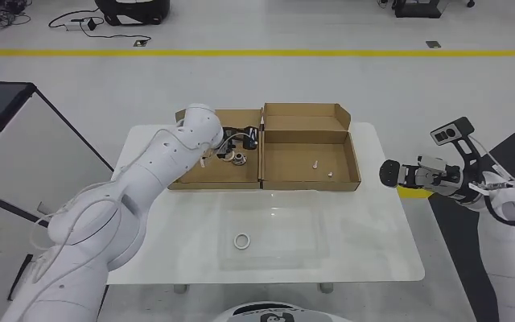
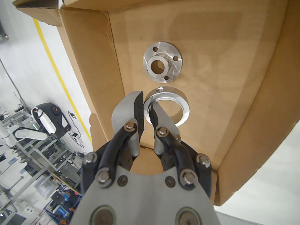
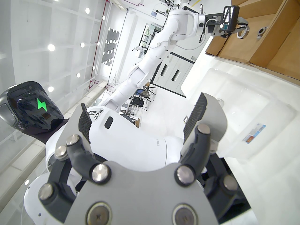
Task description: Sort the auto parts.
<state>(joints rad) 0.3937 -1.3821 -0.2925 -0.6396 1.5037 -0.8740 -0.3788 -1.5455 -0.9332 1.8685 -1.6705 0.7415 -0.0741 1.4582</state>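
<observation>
Ring (image 2: 171, 95) pinched in left jaws, screw hole facing flange (image 2: 174, 69).

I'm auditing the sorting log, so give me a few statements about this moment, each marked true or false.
1. The left pincer grips the metal ring, one finger inside it. True.
2. The flange lies in the clear tray. False: it lies in the left box, beside the metal ring.
3. The right pincer is open and empty. True.
4. The right pincer hangs over the tray. False: it is off the table's side.
5. A small ring lies in the tray. True.
</observation>
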